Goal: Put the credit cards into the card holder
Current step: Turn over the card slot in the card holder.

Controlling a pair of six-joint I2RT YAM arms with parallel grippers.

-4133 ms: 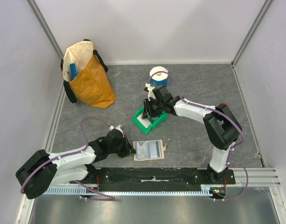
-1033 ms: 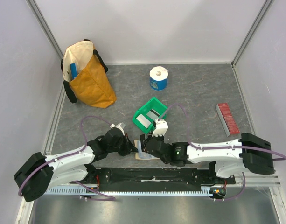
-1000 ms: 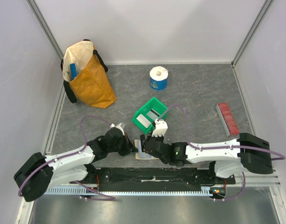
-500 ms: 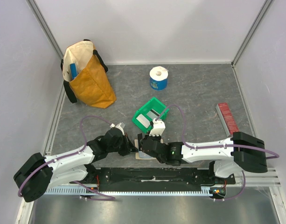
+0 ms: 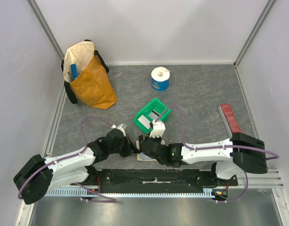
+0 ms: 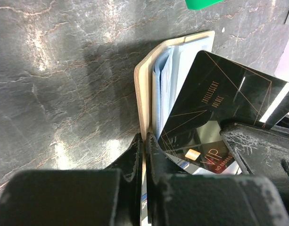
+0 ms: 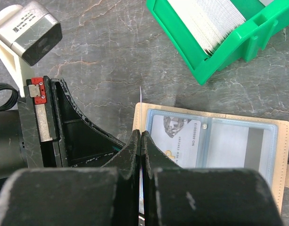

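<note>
The tan card holder (image 7: 238, 147) lies open on the table in front of the arm bases, its clear pockets up; a white credit card (image 7: 175, 141) sits in its left pocket. My left gripper (image 6: 145, 137) is shut on the holder's tan left edge (image 6: 142, 84). My right gripper (image 7: 140, 134) is shut on a dark credit card (image 6: 215, 106) marked VIP, held on edge and tilted over the holder's left pocket. From above, both grippers (image 5: 134, 149) (image 5: 143, 146) meet over the holder (image 5: 142, 158) and hide most of it. More pale credit cards (image 7: 208, 21) lie in the green bin (image 5: 159, 104).
A yellow bag (image 5: 90, 77) stands at the back left. A toilet roll (image 5: 160, 78) stands at the back centre. A red ridged strip (image 5: 230, 118) lies at the right. The green bin (image 7: 215, 66) sits just behind the holder.
My right arm has moved toward the front with the dark card, closer over the holder's left side. The left arm keeps its grip and place.
</note>
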